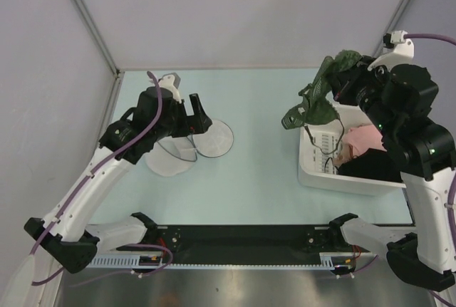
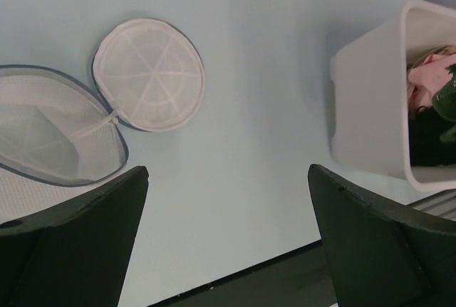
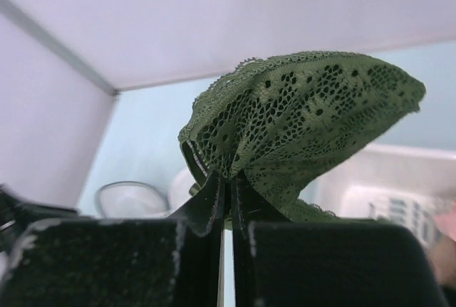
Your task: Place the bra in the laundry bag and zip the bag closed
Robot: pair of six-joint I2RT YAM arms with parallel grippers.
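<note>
Pale blue-green surface (image 1: pixel 263 143), boxed in by plain lilac-grey walls (image 1: pixel 249 15), with a metal rail (image 1: pixel 89 18) running down the back left corner. Along the near edge sits a black strip (image 1: pixel 242 239) where both arms are bolted.

Over on the right, the right pincer (image 3: pixel 226 204) is pressed together on a fold of the bra (image 1: pixel 313 104), and the olive lace bunches up above the fingers. The bra is up in the air, clear of the surface, draping down and to the left from the pincer. Its lower end dangles by the far left corner of the white bin (image 1: pixel 313 172). I can't tell whether it touches the rim.

Inside the bin, a pink garment (image 1: pixel 363 143) lies against a black one (image 1: pixel 370 168), partly hidden under the right arm.

On the left, the bag (image 2: pixel 149 75) lies flat on the surface and unzipped, its two round mesh halves spread side by side and joined at one point, with the dark zipper rim showing round each. It is well apart from the bin, with bare surface between them.

The left pincer (image 2: pixel 228 179) hangs over the bag with its fingers spread wide and nothing between them. From its own camera the two dark fingers frame open surface, the bag off to the left and the bin off to the right.
</note>
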